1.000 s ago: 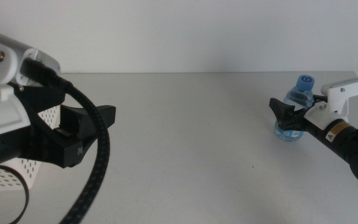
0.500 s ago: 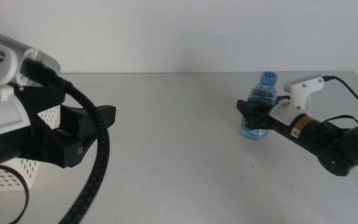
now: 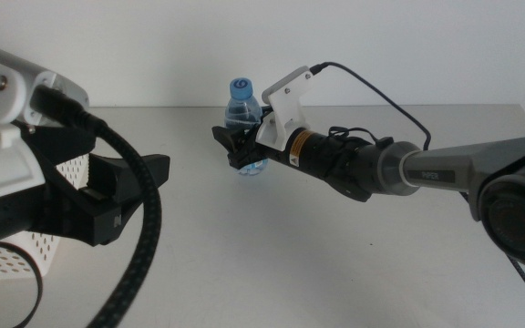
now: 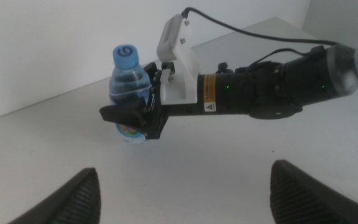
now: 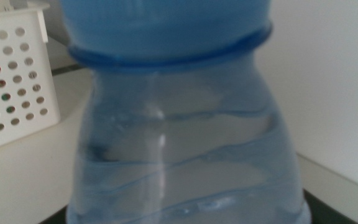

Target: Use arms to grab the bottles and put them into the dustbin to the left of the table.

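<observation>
Table (image 3: 244, 264): wide, pale, bare across its middle. Dustbin (image 3: 21, 251): white perforated basket at the table's left edge, largely masked in the middle view by the left arm; the right wrist view shows red and green through its holes, so it appears to hold items already. Left gripper (image 4: 182, 196): jaws spread wide, holding nothing, parked near the dustbin and facing the incoming bottle. Right gripper (image 3: 237, 150): reached far across the table, its jaws pinching the water bottle (image 3: 245, 114) low on the body, blue cap up, bottle upright near the table's far middle.

Assessment: transfer towards the dustbin is under way. To do it well, keep the bottle upright and firmly clamped, lower it onto the table's middle, then release it there for the left arm to take
</observation>
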`<state>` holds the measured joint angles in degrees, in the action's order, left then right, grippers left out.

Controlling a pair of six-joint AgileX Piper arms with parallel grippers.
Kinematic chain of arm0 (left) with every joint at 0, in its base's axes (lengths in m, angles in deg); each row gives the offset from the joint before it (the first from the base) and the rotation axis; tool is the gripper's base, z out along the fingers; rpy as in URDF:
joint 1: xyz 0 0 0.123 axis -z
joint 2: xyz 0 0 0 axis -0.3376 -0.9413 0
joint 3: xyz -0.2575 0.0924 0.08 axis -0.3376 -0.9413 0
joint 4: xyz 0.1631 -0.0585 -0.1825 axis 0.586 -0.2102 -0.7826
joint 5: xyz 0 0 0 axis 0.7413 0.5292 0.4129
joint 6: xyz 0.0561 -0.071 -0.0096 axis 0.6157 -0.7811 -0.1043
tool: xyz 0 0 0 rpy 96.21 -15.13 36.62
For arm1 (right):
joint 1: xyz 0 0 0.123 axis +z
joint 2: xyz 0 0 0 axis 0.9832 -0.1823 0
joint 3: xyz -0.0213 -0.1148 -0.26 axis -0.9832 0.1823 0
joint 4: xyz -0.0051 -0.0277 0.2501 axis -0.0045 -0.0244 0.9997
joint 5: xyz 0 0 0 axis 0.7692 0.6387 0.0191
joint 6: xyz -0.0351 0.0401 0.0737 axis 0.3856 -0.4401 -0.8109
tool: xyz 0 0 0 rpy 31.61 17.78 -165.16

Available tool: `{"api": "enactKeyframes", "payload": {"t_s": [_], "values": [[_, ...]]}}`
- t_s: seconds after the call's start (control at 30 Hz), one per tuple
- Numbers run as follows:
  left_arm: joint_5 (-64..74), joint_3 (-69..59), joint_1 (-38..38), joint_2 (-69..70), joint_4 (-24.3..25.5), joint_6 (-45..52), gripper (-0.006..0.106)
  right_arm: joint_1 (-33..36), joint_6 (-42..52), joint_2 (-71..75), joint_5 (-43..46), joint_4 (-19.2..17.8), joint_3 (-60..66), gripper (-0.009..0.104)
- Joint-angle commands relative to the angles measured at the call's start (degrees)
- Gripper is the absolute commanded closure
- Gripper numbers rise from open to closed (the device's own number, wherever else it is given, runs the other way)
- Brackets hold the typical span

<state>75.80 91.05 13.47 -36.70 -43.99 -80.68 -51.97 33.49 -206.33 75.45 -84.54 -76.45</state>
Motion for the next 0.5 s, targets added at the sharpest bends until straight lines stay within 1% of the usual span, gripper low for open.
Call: {"api": "enactKeyframes", "payload": {"t_s": [0.0,0.1,0.2,0.33,0.37,0.47], "values": [[-4.1,1.7,0.4,0.2,-0.2,-0.8,0.007,0.6,0.1,2.0,4.3,1.9,-4.2,0.095],[-4.1,1.7,0.4,0.2,-0.2,-0.8,0.007,1.5,0.1,0.7,4.2,3.0,-4.3,0.091],[-4.2,1.7,0.4,0.2,-0.2,-0.8,0.007,1.8,0.1,0.1,4.1,3.2,-4.1,0.084],[-4.1,1.7,0.4,0.2,-0.2,-0.8,0.007,1.8,0.1,0.0,4.2,3.2,-4.1,0.070],[-4.1,1.7,0.4,0.2,-0.2,-0.8,0.007,1.8,-2.3,0.8,3.8,3.1,-3.9,0.039],[-4.1,1.7,0.4,0.2,-0.2,-0.8,0.007,1.6,-6.3,1.8,0.9,2.9,-3.9,0.013]]}}
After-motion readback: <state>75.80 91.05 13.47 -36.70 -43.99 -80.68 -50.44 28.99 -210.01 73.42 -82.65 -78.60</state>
